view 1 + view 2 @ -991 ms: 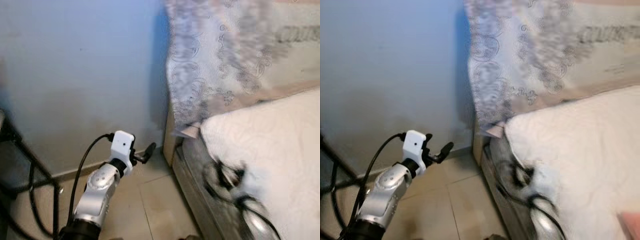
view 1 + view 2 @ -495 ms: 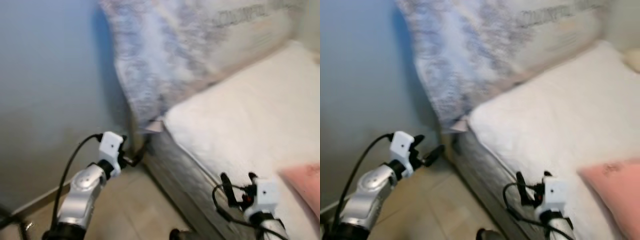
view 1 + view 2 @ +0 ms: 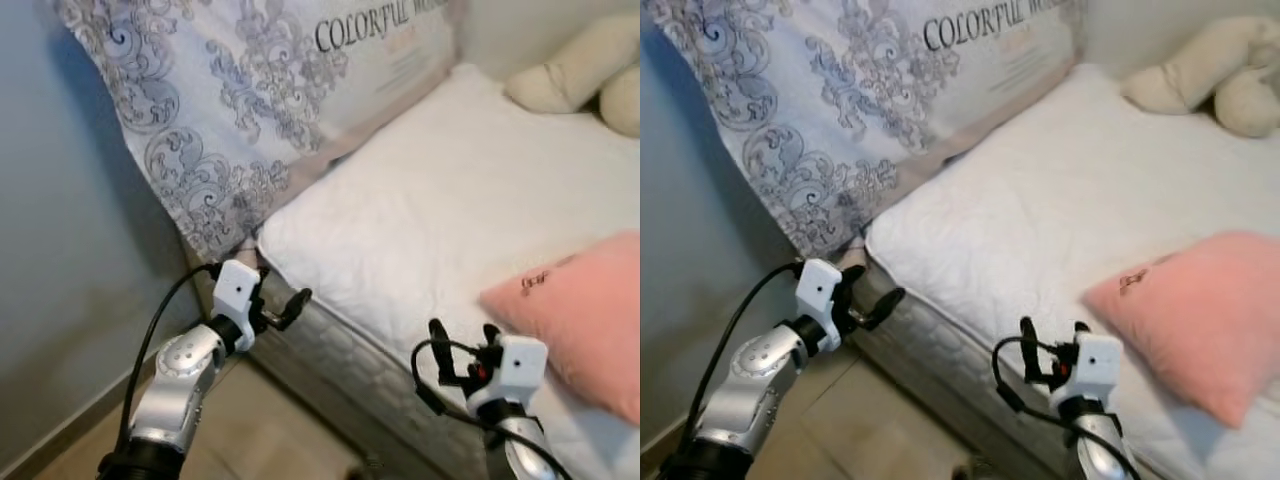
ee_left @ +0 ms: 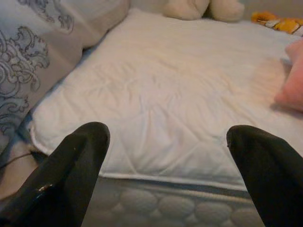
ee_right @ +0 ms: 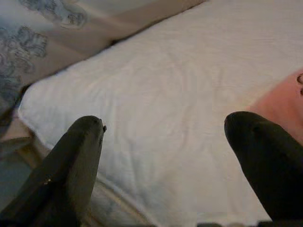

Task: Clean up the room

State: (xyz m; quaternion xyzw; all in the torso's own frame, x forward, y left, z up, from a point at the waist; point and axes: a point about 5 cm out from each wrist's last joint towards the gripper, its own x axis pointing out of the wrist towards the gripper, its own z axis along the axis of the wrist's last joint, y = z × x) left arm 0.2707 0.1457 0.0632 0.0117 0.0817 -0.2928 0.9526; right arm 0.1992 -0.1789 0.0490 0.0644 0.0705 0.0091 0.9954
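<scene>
While both grippers hover spread wide at the white mattress [image 3: 440,210] edge (left gripper [image 3: 283,309], right gripper [image 3: 460,352]), a pink pillow [image 3: 578,322] lies on it, nearest the right one.

The bed [image 3: 420,210] lies mostly bare in its middle; a pink pillow [image 3: 580,320] blocks its near edge, a patterned pillow [image 3: 250,90] its head.

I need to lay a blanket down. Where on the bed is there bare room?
The white mattress is bare between the patterned pillow at its head and the pink pillow. The far end is crowded by a cream plush toy. Both pincers, left and right, hover open at the near edge.
</scene>
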